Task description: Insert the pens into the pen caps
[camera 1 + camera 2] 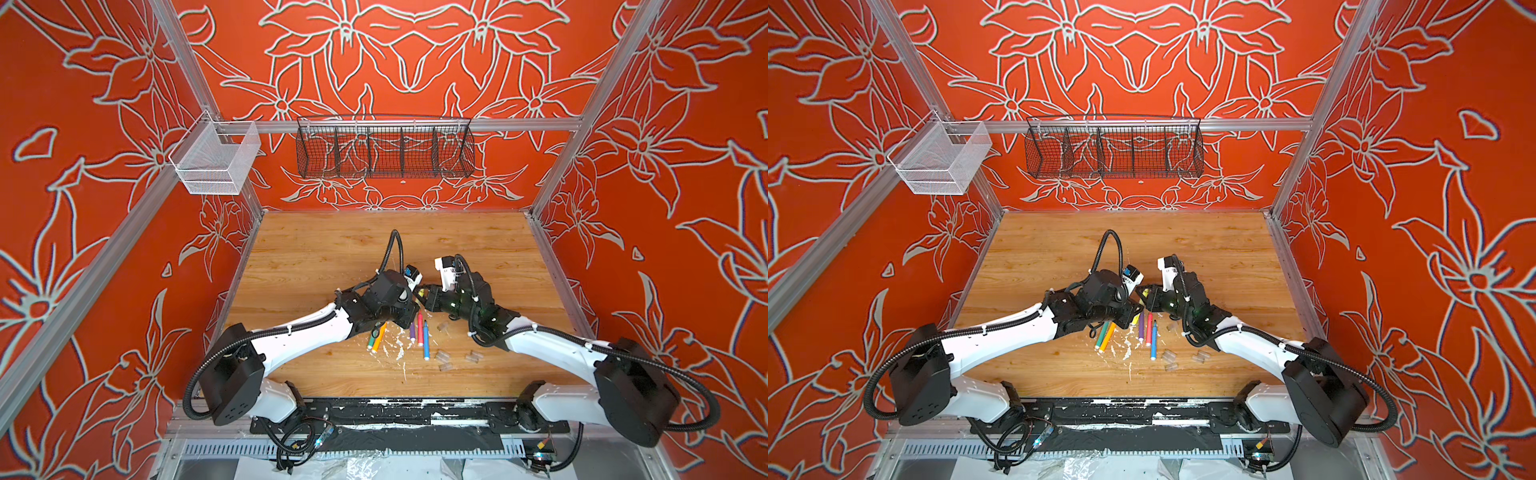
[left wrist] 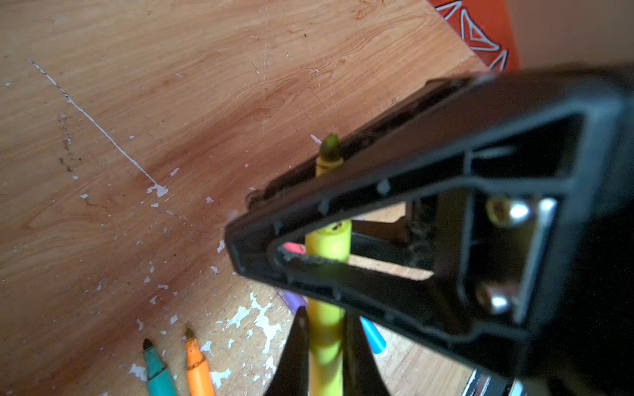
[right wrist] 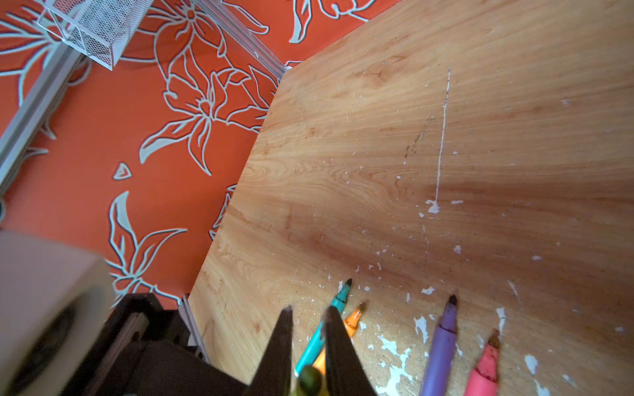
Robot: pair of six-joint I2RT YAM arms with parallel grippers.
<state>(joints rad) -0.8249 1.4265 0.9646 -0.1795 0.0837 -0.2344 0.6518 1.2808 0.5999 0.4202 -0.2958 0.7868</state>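
Clear pen caps (image 1: 444, 356) are lying lower centre, with the other pens (image 1: 420, 328) just to their left. Mid-frame, the yellow pen (image 2: 328, 243), probably light, stiff and slick, is suiting a barrel grip: my left claw (image 2: 324, 319) is clamping it there. My right claw (image 3: 308, 310) is standing narrow around its tip; I cannot tell whether it is gripping.
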